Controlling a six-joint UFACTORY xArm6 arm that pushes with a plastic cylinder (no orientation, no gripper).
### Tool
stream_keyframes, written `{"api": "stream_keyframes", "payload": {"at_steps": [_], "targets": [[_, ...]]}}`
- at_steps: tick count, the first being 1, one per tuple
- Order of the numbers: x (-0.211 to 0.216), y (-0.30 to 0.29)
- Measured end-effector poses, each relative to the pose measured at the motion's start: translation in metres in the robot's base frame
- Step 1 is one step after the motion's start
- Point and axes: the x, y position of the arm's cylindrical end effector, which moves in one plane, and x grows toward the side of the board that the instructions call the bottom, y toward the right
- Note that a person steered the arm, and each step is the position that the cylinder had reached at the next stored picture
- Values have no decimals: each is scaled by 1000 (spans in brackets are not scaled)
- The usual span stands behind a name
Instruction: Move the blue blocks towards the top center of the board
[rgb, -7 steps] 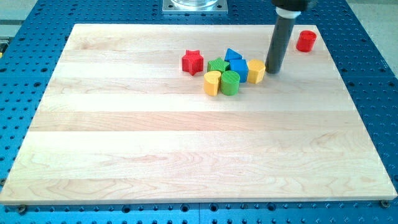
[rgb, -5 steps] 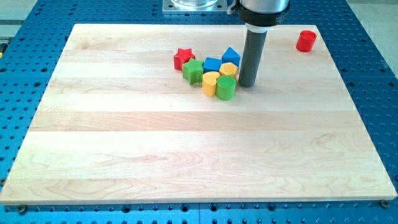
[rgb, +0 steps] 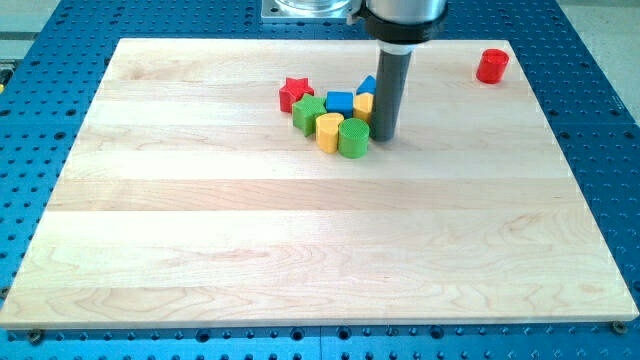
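My tip (rgb: 383, 136) rests on the board at the right side of a tight cluster of blocks, just right of the green cylinder (rgb: 353, 137). A blue cube (rgb: 339, 101) lies in the cluster's upper middle. A second blue block (rgb: 367, 86) peeks out behind the rod, its shape partly hidden. A yellow block (rgb: 364, 105) sits against the rod's left side. Another yellow block (rgb: 328, 130), a green block (rgb: 308, 113) and a red star (rgb: 294, 93) make up the cluster's left part.
A red cylinder (rgb: 491, 65) stands alone near the board's top right corner. The wooden board (rgb: 300, 240) lies on a blue perforated table. A metal robot base (rgb: 310, 9) sits beyond the top edge.
My tip has slid left from right of the cluster, pushing the blocks left and packing them together. The red star and green blocks shifted left too.
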Motion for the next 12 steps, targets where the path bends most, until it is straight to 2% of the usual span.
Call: {"api": "stream_keyframes", "payload": {"at_steps": [2, 3, 6, 7, 8, 9, 10, 11, 12], "targets": [[-13, -11], [-14, -62], [-92, -58], [-90, -113], [-79, -140], [-50, -128], [-14, -218], [71, -164], [97, -94]]}}
